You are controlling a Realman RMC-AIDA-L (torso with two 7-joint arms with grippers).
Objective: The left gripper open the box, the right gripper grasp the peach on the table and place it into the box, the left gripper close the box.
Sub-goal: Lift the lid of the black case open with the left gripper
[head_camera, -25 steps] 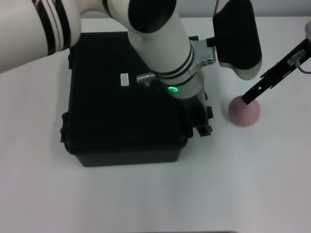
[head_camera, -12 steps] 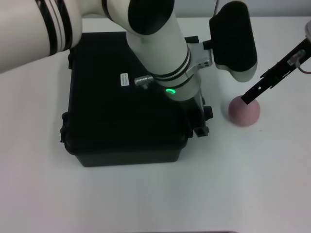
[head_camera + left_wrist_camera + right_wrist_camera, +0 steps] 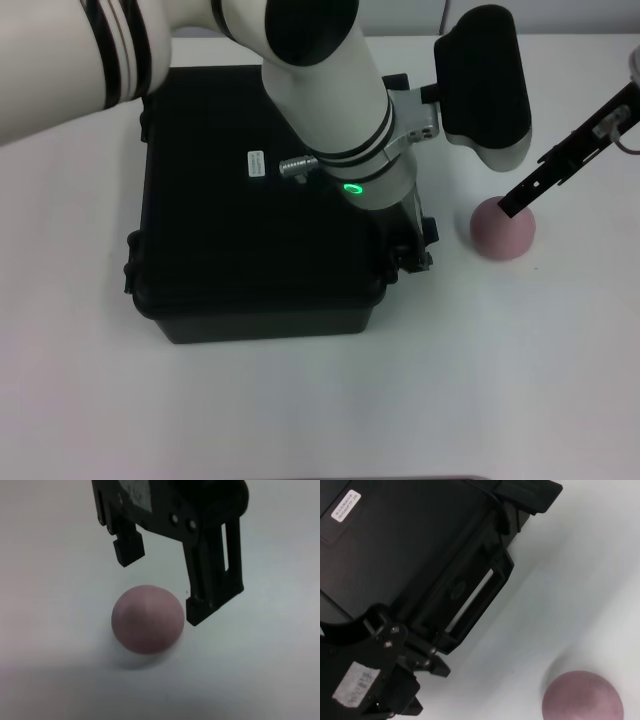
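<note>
Two grippers are at work: the left gripper (image 3: 412,250) is down at the box's (image 3: 250,200) right side, against a latch (image 3: 470,605), though I cannot tell from any view whether its fingers are apart or together. The lid is down on the box. Near the table's (image 3: 300,400) right edge, the right gripper (image 3: 160,585) hovers with fingers apart over the peach (image 3: 503,228), not touching it.
</note>
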